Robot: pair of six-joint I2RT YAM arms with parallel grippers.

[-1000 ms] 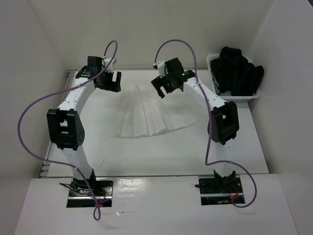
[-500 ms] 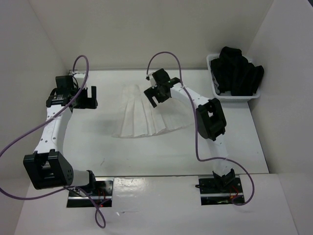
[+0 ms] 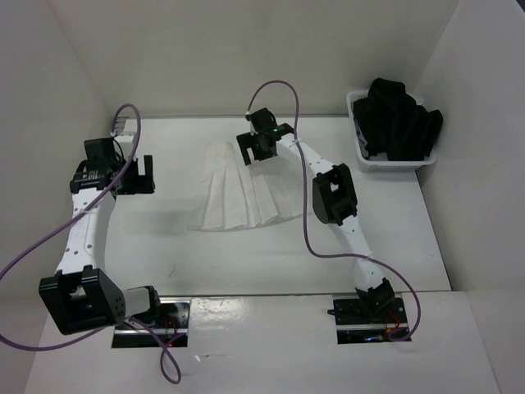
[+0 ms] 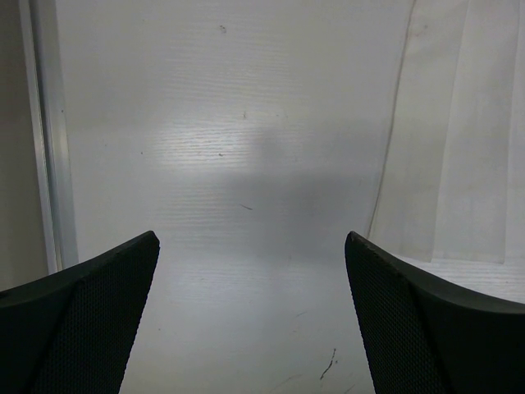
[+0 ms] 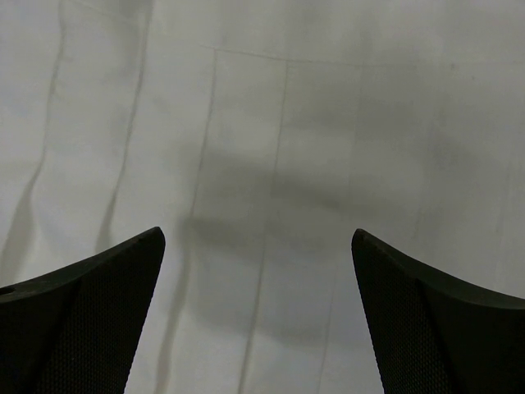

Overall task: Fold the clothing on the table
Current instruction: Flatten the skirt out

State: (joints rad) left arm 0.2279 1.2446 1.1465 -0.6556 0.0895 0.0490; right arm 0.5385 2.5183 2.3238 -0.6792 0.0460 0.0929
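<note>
1. The left gripper (image 3: 141, 174) hangs over a bare stretch of the matte white tabletop (image 3: 246, 254). Its jaws are spread wide and grasp nothing. In the left wrist view its black mesh-textured fingers (image 4: 90, 312) frame only plain table surface.
2. The right gripper (image 3: 256, 148) is poised over the narrow upper end of the thin white pleated fan-shaped garment (image 3: 238, 197). Its jaws are just as wide apart, with nothing between them. Whether the fingertips touch the fabric cannot be told.
3. The garment lies flat near the middle of the table, its broad hem toward the arm bases. Straight pleats and soft wrinkles fill the right wrist view.
4. In the left wrist view the garment's edge lies just right of the gripper and is cut off by the frame. A thin grey metal rail (image 4: 45, 123) runs down the left side.
5. From above, the right arm hides part of the garment's top. A small white plastic basket (image 3: 361, 152) at the far right holds bulky black garments (image 3: 398, 119), their separate pieces hard to make out.
</note>
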